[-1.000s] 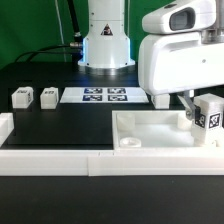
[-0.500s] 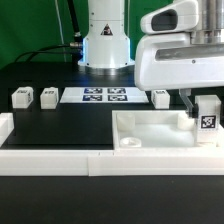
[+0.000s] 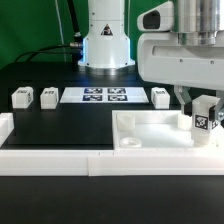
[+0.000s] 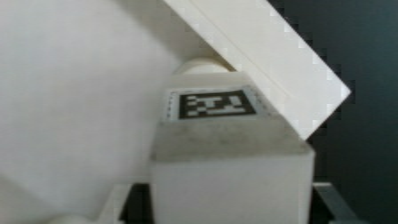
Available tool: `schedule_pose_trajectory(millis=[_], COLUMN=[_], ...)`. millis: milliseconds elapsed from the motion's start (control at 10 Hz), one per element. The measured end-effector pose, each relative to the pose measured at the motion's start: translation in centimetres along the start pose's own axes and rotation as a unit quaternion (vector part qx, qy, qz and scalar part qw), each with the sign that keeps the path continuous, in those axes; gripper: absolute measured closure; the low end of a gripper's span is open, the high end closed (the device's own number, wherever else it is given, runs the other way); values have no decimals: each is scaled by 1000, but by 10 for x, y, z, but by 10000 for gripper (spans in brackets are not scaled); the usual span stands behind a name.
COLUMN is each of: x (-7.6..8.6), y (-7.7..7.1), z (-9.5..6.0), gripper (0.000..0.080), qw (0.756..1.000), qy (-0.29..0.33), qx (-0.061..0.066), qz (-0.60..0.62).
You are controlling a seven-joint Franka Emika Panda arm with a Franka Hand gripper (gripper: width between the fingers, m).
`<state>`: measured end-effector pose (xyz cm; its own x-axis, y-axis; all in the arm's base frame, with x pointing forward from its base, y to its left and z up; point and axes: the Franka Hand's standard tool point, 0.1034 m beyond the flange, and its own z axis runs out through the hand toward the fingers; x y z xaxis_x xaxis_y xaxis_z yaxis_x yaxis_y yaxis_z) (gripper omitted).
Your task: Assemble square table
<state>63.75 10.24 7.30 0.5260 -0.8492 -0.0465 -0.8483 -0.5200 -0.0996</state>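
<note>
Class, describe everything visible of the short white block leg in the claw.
The short white plastic block leg is square-sided; one face bears a black-and-white square tag, and the wrist view shows a rounded end. It stands roughly upright, clamped in the claw, at a corner of the white square tray-like tabletop on the exterior view's right. Whether they touch is unclear.

A: Where is the table top?
B: The white, tray-like table top (image 3: 160,128) lies flat at the exterior view's right.
A: And the legs?
B: Short white tagged blocks. The first leg (image 3: 22,97) and second leg (image 3: 48,96) stand side by side at the exterior view's left. The third leg (image 3: 161,97) is behind the top. The fourth leg (image 3: 205,113) is upright at its near right corner.
</note>
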Motion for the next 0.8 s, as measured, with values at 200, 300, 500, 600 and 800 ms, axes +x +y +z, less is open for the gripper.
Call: schedule_pose_trajectory(millis=[200,300,500,600,800], x=[-3,-6,-8,-7,-10], y=[1,1,3,3,3], z=[0,0,0,0,-1], gripper=[507,507,507,463,295], qw=[996,987,976,978,999], qy=[-6,-2,8,8,14], qx=[-5,-9,-12,-13,-25], qz=[91,159,219,206,36])
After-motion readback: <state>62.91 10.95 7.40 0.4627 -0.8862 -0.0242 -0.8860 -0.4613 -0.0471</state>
